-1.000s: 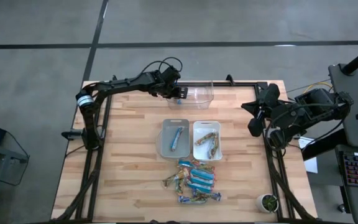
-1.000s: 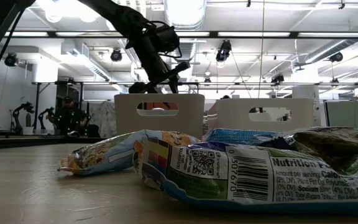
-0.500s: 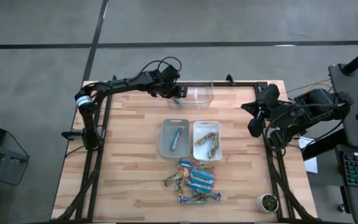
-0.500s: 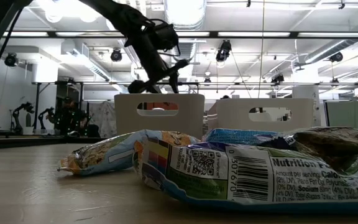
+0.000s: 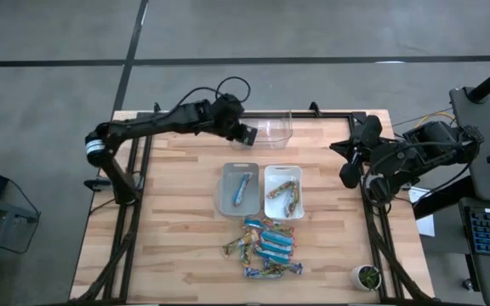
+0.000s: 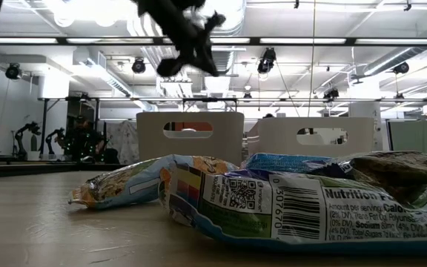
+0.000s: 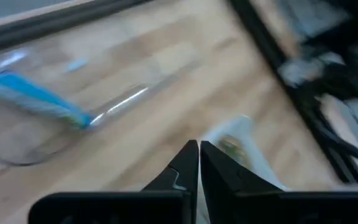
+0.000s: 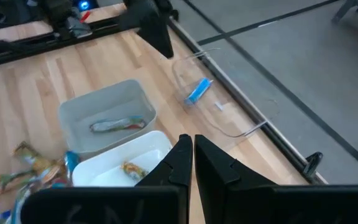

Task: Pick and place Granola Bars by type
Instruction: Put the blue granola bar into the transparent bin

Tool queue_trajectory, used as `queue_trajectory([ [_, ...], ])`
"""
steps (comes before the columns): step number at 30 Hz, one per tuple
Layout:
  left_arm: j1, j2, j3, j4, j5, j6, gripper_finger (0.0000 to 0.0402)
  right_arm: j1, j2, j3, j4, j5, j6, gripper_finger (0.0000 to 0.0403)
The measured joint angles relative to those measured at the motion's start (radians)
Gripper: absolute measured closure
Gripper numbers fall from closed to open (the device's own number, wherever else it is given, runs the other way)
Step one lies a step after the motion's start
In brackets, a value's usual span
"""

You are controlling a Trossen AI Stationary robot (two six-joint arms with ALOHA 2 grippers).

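L gripper (image 5: 243,134) hangs above the table's far edge, fingers pressed together w/ nothing between them, over the left end of the clear plastic bin (image 5: 272,127). One bright blue wrapped bar (image 8: 197,91) lies inside that clear bin, hidden under the L gripper in the high view, apart from it. The heap of shiny blue and tan-gold granola bars (image 5: 266,246) sits on the light wooden table (image 5: 177,221) well off at approx 6 o'clock from the gripper. Between heap and gripper: grey rectangular plastic bin (image 5: 240,189) w/ one bluish bar in it, and touching its right side a white rectangular plastic bin (image 5: 282,192) w/ a couple of tan-gold bars. R gripper (image 5: 348,174) waits at the table's right edge, approx 3 o'clock from the white bin, fingers closed, empty.
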Motion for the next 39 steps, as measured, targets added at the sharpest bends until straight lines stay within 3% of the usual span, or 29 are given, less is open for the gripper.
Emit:
queue_trajectory([
  [9, -0.268, -0.120, 0.002, 0.031, -0.038, 0.177, 0.0401, 0.002, 0.030, 0.000, 0.015, -0.133, -0.079, 0.0394],
  [16, -0.414, -0.180, 0.001, 0.027, -0.114, 0.253, 0.0401, 0.013, 0.086, 0.000, 0.094, -0.257, -0.147, 0.0394],
  [22, -0.476, -0.213, -0.001, 0.013, -0.147, 0.294, 0.0401, 0.076, 0.151, 0.000, 0.168, -0.268, -0.167, 0.0394],
  [29, -0.497, -0.232, -0.002, -0.020, -0.147, 0.347, 0.0401, 0.233, 0.256, 0.000, 0.294, -0.271, -0.212, 0.0394],
  [34, -0.497, -0.249, -0.002, -0.032, -0.147, 0.368, 0.0401, 0.312, 0.328, 0.000, 0.328, -0.272, -0.105, 0.0394],
  [39, -0.498, -0.256, -0.002, -0.041, -0.147, 0.395, 0.0401, 0.348, 0.386, 0.000, 0.357, -0.345, 0.057, 0.0390],
])
